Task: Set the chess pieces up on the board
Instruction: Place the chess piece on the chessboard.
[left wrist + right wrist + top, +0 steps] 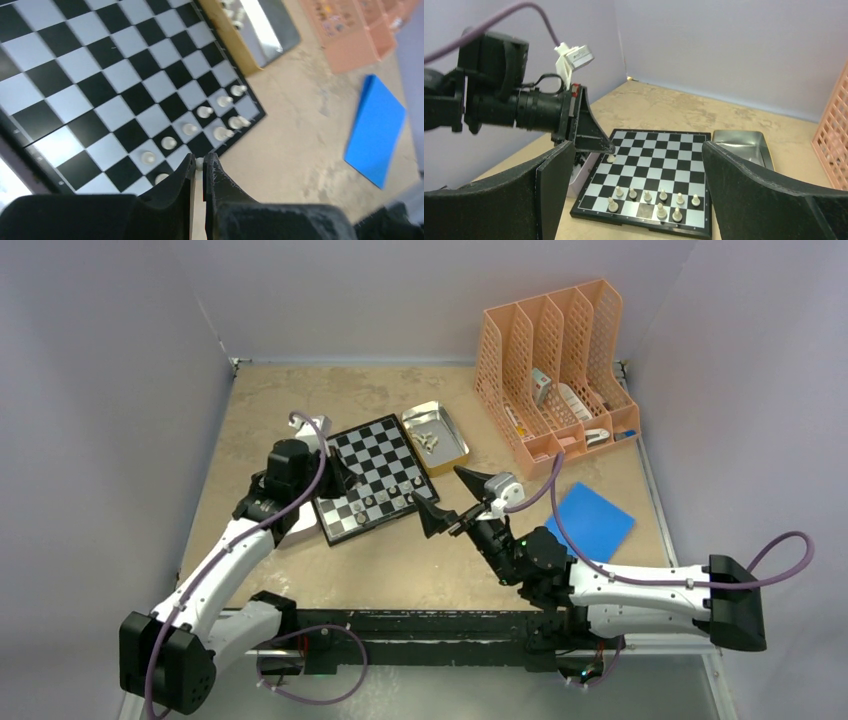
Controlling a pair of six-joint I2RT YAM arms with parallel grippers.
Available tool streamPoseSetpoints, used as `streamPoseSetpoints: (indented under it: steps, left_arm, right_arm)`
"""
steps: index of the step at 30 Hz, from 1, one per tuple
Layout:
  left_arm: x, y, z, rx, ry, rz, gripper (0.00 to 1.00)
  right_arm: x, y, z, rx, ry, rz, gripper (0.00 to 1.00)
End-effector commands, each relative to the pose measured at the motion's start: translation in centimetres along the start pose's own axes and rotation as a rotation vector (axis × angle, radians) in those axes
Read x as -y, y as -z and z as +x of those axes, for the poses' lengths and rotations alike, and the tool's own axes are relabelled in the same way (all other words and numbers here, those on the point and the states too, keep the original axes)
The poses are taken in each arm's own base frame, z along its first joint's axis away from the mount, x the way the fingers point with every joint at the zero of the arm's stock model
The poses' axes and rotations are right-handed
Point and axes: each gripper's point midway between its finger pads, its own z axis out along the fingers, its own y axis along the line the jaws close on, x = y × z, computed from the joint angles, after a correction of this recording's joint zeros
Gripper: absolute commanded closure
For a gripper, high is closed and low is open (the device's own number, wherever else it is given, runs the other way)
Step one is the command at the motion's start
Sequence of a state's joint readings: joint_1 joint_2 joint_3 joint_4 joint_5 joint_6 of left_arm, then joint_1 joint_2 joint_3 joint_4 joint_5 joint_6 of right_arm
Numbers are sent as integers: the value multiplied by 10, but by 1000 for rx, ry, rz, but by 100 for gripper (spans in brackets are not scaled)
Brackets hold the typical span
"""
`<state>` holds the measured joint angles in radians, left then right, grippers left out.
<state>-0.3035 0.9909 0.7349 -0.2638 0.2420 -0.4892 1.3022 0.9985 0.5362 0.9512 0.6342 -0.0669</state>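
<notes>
The left claw (200,159) is clenched on a pale piece (199,162) and holds it over the left edge of the board (372,468), which lies at an angle mid-worktop (300,410). Nine other pale pieces stand on the board's near side: six in a row (189,129), and three on the edge row nearer still (220,133). The right claw (436,485) is released, its jaws spread wide with nothing between them, just off the board's near-right corner. A metal tray (450,430) with a few pieces in it lies just right of the board. Farther right are an orange rack (555,360) and a blue pad (592,520).
</notes>
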Motion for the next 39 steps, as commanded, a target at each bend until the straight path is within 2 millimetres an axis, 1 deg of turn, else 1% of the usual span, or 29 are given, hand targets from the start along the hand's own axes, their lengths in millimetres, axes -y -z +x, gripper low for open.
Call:
streamPoseSetpoints:
  steps: [1, 2, 5, 7, 11, 16, 20, 27, 33, 36, 39]
  left_arm:
    - [-42, -15, -19, 187, 15, -213, 100]
    - [-52, -15, -20, 222, 25, -259, 100]
    - [-66, -16, -17, 255, 51, -319, 100]
    - [-74, -17, -11, 243, 58, -368, 100]
    - [-86, -23, 9, 198, 68, -410, 100]
    - [-92, -28, 29, 151, 101, -418, 100]
    - [-95, -27, 40, 131, 137, -428, 100]
    - [-99, -30, 50, 116, 153, -432, 100]
    - [-97, -31, 56, 98, 158, -417, 99]
    - [-100, -32, 63, 89, 156, -420, 95]
    - [-100, -33, 72, 62, 159, -413, 95]
  right_arm:
    - [18, 4, -6, 5, -68, 104, 1]
    - [16, 4, -6, 4, -88, 98, 1]
    - [14, 4, -6, 6, -97, 89, 1]
    - [11, 4, -6, 3, -103, 75, 1]
    - [10, 6, -3, 1, -105, 64, 1]
    - [9, 5, 0, -7, -96, 61, 1]
    - [7, 4, 5, -16, -87, 54, 1]
    - [2, 1, 4, -19, -68, 33, 1]
    - [2, -2, 10, -31, -53, 47, 1]
    - [2, -2, 10, -33, -51, 46, 1]
    - [3, -1, 13, -36, -48, 47, 1]
